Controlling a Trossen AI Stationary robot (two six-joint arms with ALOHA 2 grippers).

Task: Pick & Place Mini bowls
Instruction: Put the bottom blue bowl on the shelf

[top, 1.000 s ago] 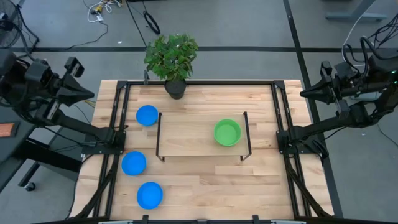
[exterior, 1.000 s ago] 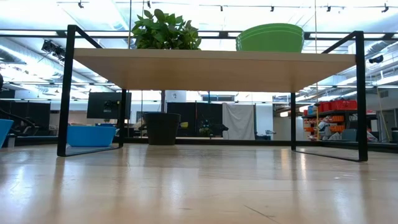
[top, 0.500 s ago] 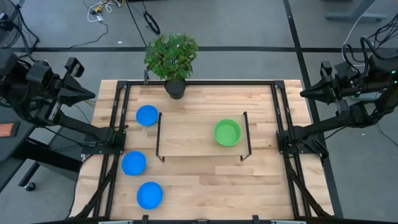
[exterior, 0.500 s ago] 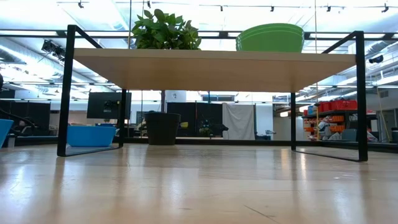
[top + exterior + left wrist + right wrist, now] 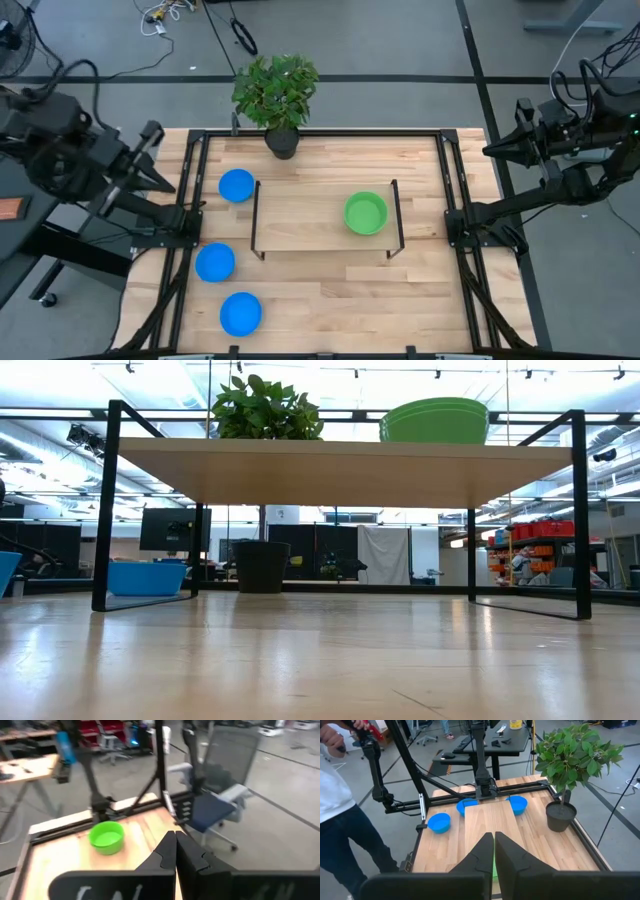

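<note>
A light wooden table (image 5: 330,290) seen from straight above, with a dark robot arm at each side; a small raised shelf (image 5: 300,215) of pale wood on a thin black frame stands at its middle.

On the shelf, toward the right arm's end, sits one bright green mini bowl (image 5: 365,213); from the low view it shows as a green bowl on top of the shelf board, and the left wrist camera sees it too, though blurred. Only one green bowl can be made out; whether others are nested in it cannot be told.

Three bright blue mini bowls rest on the table on the left arm's side of the shelf, well apart from one another: a far blue bowl (image 5: 236,185) near the plant, a middle blue bowl (image 5: 215,263) beside the shelf's near corner, and a near blue bowl (image 5: 240,313) close to the table's front edge.

A leafy green plant (image 5: 276,88) in a dark pot (image 5: 282,142) stands at the far edge of the table, near the middle.

The left gripper (image 5: 158,180) hangs over the table's left edge, near the far blue bowl but not touching it; its fingers are pressed together and hold nothing. The right gripper (image 5: 492,150) waits beyond the table's right edge, well apart from every bowl — its fingers too are closed with nothing between them.

In the right wrist view a person (image 5: 340,820) in a white top and dark trousers stands beside the table.
</note>
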